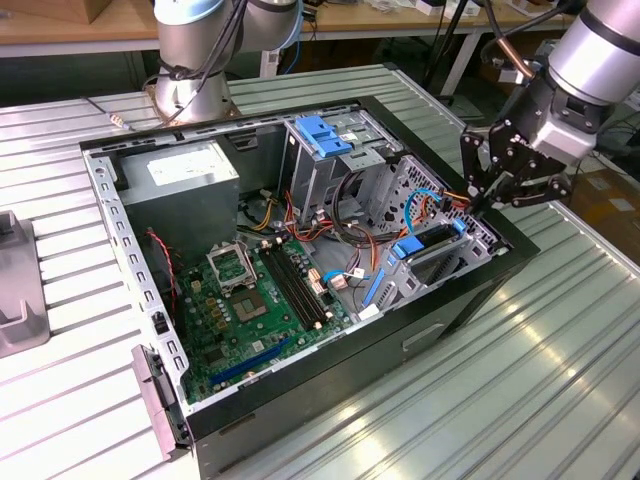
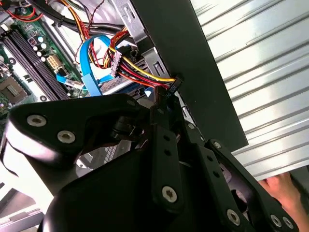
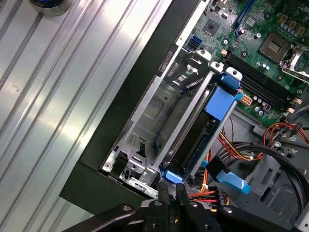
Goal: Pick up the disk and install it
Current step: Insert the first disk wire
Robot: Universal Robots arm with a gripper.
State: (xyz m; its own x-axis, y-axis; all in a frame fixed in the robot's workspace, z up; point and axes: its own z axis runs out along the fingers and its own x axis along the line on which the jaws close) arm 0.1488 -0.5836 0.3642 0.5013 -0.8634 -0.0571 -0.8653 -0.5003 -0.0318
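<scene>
Your open computer case [image 1: 300,400] sits on a ribbed metal table [image 1: 560,340]; the disk [image 3: 203,130], blue-railed, stands on edge in the bay by the case's near wall; your gripper [image 1: 480,200] hovers just above its end, fingers pinched closed, holding a cable connector.

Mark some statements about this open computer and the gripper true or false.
1. The computer case lies open on a ribbed metal table. True.
2. The gripper is over the processor socket. False: it is near the disk, at the case's edge toward the exterior view's right.
3. The disk sits inside the case. True.
4. The power supply is beside the gripper. False: it is at the opposite corner of the case.
</scene>
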